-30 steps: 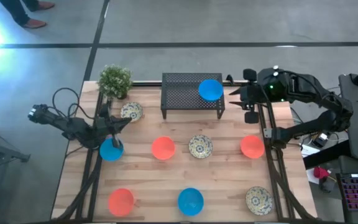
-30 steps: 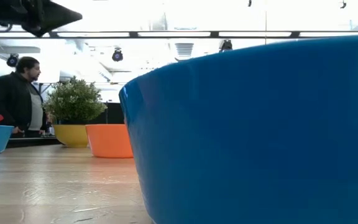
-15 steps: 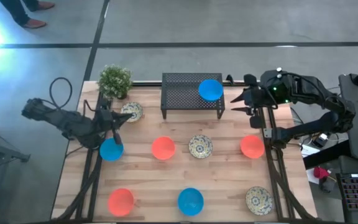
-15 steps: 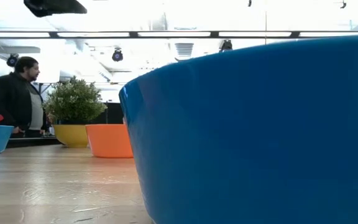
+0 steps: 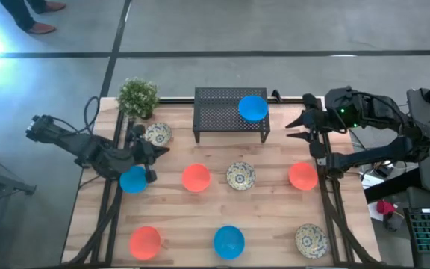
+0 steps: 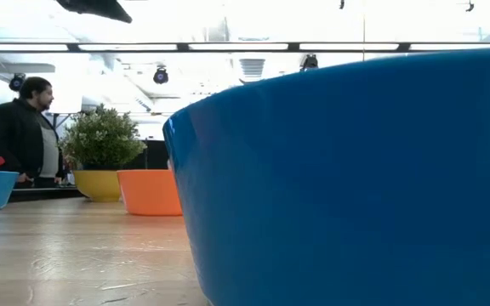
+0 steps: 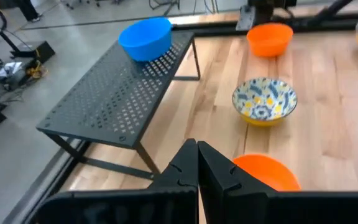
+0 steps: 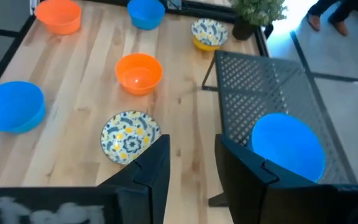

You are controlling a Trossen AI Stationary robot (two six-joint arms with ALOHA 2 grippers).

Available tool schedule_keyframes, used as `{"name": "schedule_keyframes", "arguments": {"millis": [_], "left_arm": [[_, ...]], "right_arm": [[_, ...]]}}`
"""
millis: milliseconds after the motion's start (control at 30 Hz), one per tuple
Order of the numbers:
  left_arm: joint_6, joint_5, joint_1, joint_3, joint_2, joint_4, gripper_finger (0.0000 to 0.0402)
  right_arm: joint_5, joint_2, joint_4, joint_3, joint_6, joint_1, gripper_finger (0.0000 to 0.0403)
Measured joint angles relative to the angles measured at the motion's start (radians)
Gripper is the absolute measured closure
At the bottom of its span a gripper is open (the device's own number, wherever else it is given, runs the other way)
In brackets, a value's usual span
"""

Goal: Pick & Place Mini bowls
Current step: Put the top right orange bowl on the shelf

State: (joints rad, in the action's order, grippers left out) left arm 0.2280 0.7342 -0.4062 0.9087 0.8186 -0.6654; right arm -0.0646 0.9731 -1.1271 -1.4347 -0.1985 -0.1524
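Scanning from the left edge of the pale wood-plank counter (image 5: pixel 267 217): finding the left claw (image 5: pixel 156 152) with its two dark fingers (image 7: pixel 197 165) pressed flat together, holding nothing, poised between a cream patterned bowl (image 5: pixel 157 134) and a glossy blue bowl (image 5: pixel 134 180). Noting a leafy green potted plant (image 5: pixel 138 97) at the far left corner, just beyond that patterned bowl. Spotting a smooth orange-red bowl (image 5: pixel 145 242) near the front left edge.

Moving toward the middle: meeting a second orange-red bowl (image 5: pixel 195 178), round and shallow, beside a second patterned bowl (image 5: pixel 240 175) with dark ornate markings on cream. Finding a second blue bowl (image 5: pixel 228 241) at the front centre, close enough to the low camera to fill most of that view as a curved blue wall (image 6: pixel 356 187). Seeing at the far edge a black mesh rack (image 5: pixel 219 116), rectangular, perforated metal on thin legs, with a third blue bowl (image 5: pixel 253 107) resting on the right part of its top.

Reaching the right side: finding a third orange-red bowl (image 5: pixel 302 175) by the right edge and a third patterned bowl (image 5: pixel 310 240) in the front right corner. Finding the right claw (image 5: pixel 295 128) just right of the rack, fingers (image 8: pixel 157 165) spread apart with a clear gap, gripping nothing, well apart from every bowl.

Looking across at counter height: glimpsing a person (image 6: pixel 19 127) in a dark jacket in the room behind.
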Motion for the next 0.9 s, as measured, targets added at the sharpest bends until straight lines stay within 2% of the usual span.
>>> {"name": "schedule_keyframes", "arguments": {"millis": [433,633,900], "left_arm": [[-0.022,0.019,0.001,0.024,0.062,-0.007,0.04],[-0.023,0.023,0.001,0.024,0.065,-0.007,0.0393],[-0.023,0.023,0.001,0.023,0.066,-0.008,0.0392]], "right_arm": [[0.001,-0.044,-0.045,0.052,0.074,0.0,0.0277],[0.004,-0.048,-0.061,0.063,0.234,0.0,0.0285],[0.007,-0.044,-0.226,0.129,0.376,0.0,0.0291]]}}
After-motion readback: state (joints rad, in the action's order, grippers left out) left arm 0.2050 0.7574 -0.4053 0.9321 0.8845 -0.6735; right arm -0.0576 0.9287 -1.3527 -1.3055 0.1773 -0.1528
